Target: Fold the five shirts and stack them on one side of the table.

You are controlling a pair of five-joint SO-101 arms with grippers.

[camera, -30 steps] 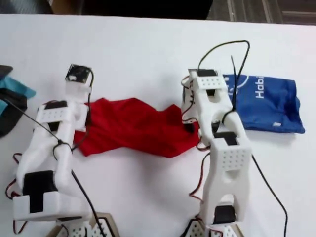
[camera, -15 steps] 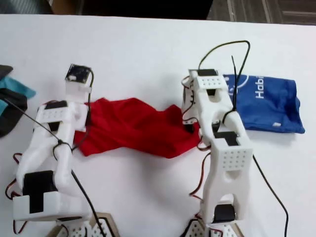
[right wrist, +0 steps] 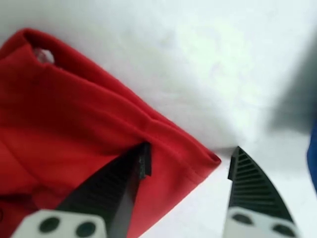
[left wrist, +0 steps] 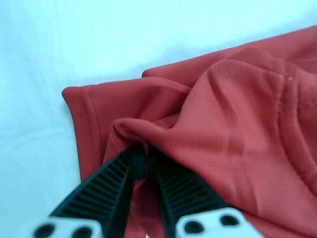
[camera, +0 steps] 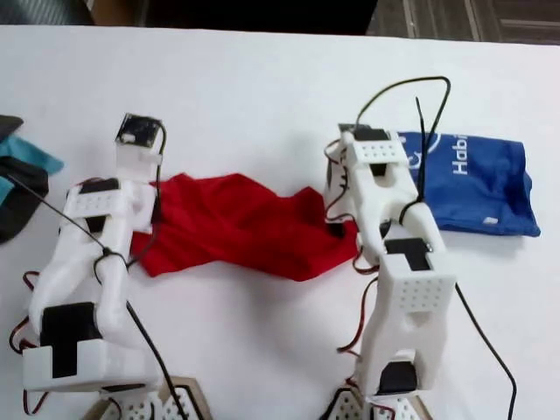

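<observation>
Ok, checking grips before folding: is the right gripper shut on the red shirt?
No, the right gripper stands open, straddling a corner of the red shirt.

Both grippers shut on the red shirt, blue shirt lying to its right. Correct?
No: only the left gripper is shut on the red shirt. The right wrist view shows the right gripper open, astride the shirt's corner. The blue shirt does lie to the right.

White table [camera: 262,79], dark room [camera: 254,13] beyond its far edge, striped grey floor [camera: 455,17] at the far right.
</observation>
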